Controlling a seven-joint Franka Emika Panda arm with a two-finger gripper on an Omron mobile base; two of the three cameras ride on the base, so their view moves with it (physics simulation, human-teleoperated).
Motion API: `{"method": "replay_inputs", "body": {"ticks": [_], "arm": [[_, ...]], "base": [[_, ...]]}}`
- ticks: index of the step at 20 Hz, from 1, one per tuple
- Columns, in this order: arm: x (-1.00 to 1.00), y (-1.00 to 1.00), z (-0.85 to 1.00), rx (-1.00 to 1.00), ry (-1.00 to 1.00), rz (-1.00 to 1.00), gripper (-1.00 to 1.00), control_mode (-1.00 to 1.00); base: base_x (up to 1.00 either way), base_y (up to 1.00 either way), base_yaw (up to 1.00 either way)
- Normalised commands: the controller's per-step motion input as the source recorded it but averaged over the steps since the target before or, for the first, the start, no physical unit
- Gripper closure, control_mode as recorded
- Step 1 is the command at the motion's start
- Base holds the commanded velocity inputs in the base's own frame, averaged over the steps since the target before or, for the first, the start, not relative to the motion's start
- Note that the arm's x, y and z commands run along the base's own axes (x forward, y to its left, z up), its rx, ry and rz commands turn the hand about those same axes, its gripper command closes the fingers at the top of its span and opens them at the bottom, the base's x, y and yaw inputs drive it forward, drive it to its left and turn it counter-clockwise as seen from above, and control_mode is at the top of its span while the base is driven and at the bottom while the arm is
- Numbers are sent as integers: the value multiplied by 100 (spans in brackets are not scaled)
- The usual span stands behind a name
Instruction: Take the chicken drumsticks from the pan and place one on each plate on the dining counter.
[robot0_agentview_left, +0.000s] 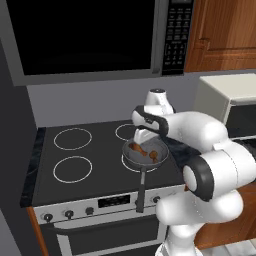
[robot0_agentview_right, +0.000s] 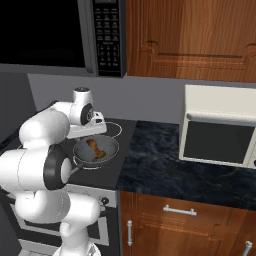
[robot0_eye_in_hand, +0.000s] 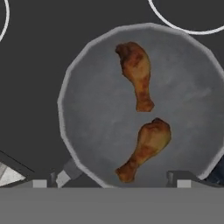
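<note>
A round grey pan (robot0_eye_in_hand: 94, 118) sits on the stove's front right burner, its dark handle (robot0_agentview_left: 141, 192) pointing toward the stove's front edge. Two orange-brown chicken drumsticks lie in it: one (robot0_eye_in_hand: 138, 72) farther from the fingertips and one (robot0_eye_in_hand: 148, 146) nearer them. They also appear in the pan (robot0_agentview_right: 107, 145) from the right base. My gripper (robot0_eye_in_hand: 111, 183) hangs directly above the pan, open, with nothing between its fingers (robot0_eye_in_hand: 183, 181). From the left base, the gripper (robot0_agentview_left: 142, 137) hovers just over the pan's rim (robot0_agentview_left: 131, 161). The plates and the dining counter are out of view.
The black stovetop (robot0_agentview_left: 75, 150) has white burner rings and a knob panel along its front. A black microwave (robot0_agentview_left: 85, 35) hangs overhead. To the right are a black marbled counter (robot0_agentview_right: 160, 165), a white oven box (robot0_agentview_right: 220, 127) and wood cabinets (robot0_agentview_right: 190, 35).
</note>
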Motion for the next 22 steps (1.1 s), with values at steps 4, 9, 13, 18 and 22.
{"method": "replay_inputs", "body": {"ticks": [4, 9, 13, 18, 22], "arm": [[50, 6, -42, 0, 2, 14, -100, -100], [45, 2, -40, 0, 0, 6, -100, -100], [38, 7, -41, 0, 0, 0, -100, -100], [40, 7, -38, 0, 0, 0, -100, -100], [29, 10, -32, 0, 0, 0, -100, -100]], "base": [[0, 0, 0], [0, 0, 0], [0, 0, 0], [0, 0, 0], [0, 0, 0]]}}
